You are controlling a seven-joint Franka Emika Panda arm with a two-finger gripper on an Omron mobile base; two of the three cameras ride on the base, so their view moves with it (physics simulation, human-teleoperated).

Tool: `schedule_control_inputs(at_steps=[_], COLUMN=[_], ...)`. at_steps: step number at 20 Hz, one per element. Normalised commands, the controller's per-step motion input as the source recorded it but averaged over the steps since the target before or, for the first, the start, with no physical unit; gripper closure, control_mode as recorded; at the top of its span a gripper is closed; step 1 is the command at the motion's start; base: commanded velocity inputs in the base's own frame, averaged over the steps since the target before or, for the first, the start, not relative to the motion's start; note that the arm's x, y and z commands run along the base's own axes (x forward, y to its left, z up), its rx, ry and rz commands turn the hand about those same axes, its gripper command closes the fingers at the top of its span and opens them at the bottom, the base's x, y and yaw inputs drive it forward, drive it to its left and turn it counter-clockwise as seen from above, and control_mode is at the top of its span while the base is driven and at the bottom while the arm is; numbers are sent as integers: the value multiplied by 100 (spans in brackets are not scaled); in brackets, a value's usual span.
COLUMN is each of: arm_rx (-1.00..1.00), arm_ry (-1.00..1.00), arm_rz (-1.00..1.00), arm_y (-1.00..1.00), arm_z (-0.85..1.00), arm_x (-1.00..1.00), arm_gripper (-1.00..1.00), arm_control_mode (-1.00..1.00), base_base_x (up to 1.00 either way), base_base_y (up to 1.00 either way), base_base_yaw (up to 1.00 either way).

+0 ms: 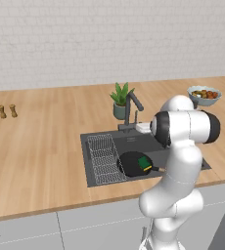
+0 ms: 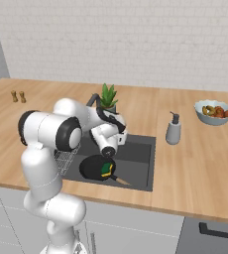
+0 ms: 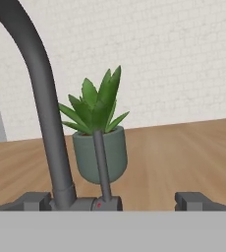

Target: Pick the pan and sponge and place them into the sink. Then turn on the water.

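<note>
The pale wooden counter (image 1: pixel 41 141) runs wide under a white brick wall, and the sink (image 1: pixel 97 139) — a dark grey, matt, rectangular basin — is let into it, with a wire dish rack (image 1: pixel 103 158) filling its left part. The round, black, shallow pan (image 1: pixel 132 163) already lies in the basin beside the rack, its short handle pointing toward the robot's right, and the small sponge (image 1: pixel 144 163), green over yellow, rests on top of it. No stream shows at the spout, so the water is judged the step left to do.

The gripper (image 3: pixel 112 201) stands released, its dark fingertips (image 3: pixel 196 201) spread wide with nothing between them. It faces the faucet (image 3: pixel 41 108), whose thick dark grey tube arches up on the left of the hand view. The thin upright lever (image 3: pixel 101 165) rises straight ahead, between the spread tips and just beyond them — its long axis vertical, a red mark at its base. The coming move turns on closing in on that lever head-on. Behind it sits a spiky green plant in a smooth grey-green pot (image 3: pixel 99 155).
</note>
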Motion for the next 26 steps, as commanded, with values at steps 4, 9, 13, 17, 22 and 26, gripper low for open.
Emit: schedule_control_inputs(at_steps=[4,9,13,17,22,26], arm_rx=[0,0,0,0,0,0], arm_ry=[0,0,0,0,0,0], arm_rz=[0,0,0,0,0,0], arm_y=[0,0,0,0,0,0], arm_z=[0,0,0,0,0,0], arm_x=[8,10,7,5,3,9], arm_gripper=[-100,-100,-100,-100,-100,-100], arm_control_mode=[-100,-100,-100,-100,-100,-100], base_base_x=[0,0,0,0,0,0], base_base_y=[0,0,0,0,0,0], base_base_yaw=[0,0,0,0,0,0])
